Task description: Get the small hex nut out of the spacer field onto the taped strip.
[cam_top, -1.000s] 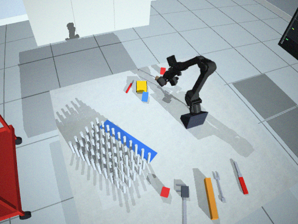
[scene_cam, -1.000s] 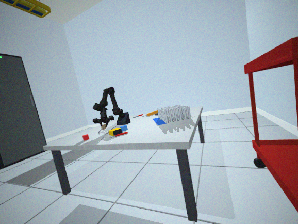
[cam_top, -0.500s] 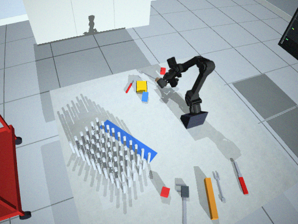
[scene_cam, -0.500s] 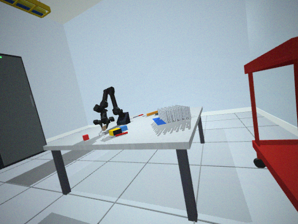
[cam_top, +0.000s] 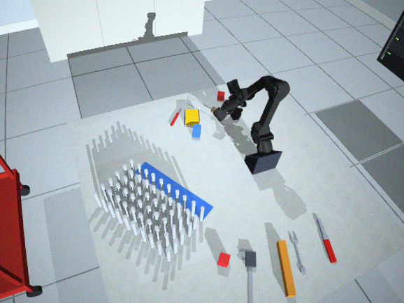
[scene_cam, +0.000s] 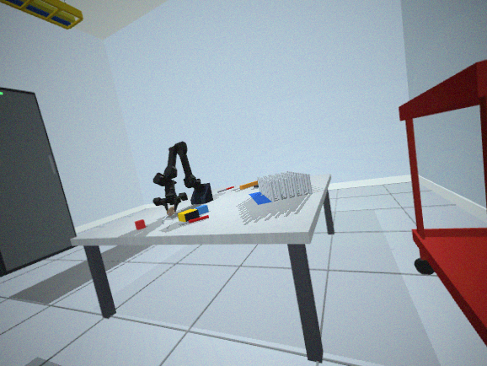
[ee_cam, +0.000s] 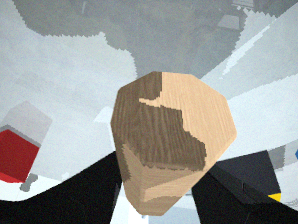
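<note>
The jaws point(cam_top: 217, 112) point(scene_cam: 170, 207) are clamped on a wooden handle point(cam_top: 213, 109) point(scene_cam: 170, 211) point(ee_cam: 172, 120), apparently a hooked tool's, with a thin pale rod running outward from it. The step looks like carrying this tool to the field; keep the grip firm and lift the rod well up before swinging. Just beside the jaws lie a red cube point(cam_top: 221, 95) point(scene_cam: 140, 224) point(ee_cam: 17, 155), a yellow-and-black block point(cam_top: 191, 116) point(scene_cam: 188, 215) point(ee_cam: 250, 175) and a blue block point(cam_top: 196, 130) point(scene_cam: 202, 209); pass above them. Well apart from the jaws stand the spacers point(cam_top: 149, 209) point(scene_cam: 286, 185), with the blue taped strip point(cam_top: 178, 188) point(scene_cam: 259, 198) on their near side. The hex nut cannot be made out; find its lane before lowering the tip.
</note>
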You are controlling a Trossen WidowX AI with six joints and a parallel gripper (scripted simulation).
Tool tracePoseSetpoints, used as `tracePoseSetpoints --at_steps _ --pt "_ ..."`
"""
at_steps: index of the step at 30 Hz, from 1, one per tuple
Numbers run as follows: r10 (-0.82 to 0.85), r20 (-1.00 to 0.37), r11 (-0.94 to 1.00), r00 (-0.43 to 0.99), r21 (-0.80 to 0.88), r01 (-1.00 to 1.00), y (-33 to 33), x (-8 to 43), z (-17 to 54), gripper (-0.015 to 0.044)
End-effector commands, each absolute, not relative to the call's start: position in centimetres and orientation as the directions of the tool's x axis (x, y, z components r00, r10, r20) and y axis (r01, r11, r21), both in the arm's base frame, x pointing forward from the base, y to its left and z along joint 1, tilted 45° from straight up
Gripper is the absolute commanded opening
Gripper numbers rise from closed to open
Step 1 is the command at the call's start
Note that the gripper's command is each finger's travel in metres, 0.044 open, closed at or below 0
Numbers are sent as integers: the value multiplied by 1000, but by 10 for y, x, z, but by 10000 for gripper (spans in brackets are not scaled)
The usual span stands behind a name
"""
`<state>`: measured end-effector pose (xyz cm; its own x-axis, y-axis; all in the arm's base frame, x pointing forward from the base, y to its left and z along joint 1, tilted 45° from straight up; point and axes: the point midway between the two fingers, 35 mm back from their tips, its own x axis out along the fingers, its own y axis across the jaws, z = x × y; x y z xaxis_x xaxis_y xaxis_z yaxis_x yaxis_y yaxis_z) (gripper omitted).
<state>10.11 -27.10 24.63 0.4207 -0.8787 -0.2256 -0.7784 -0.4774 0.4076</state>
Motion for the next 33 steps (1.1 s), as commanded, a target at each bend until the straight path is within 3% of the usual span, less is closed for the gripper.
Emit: tracePoseSetpoints --at_steps 1,24,33 --pt "-875 -231 -485 426 409 -773 -273 102 240 0" --pt "-875 -231 -485 426 410 -773 -281 98 224 0" --pt "-879 -226 -477 420 408 -778 -280 97 228 236"
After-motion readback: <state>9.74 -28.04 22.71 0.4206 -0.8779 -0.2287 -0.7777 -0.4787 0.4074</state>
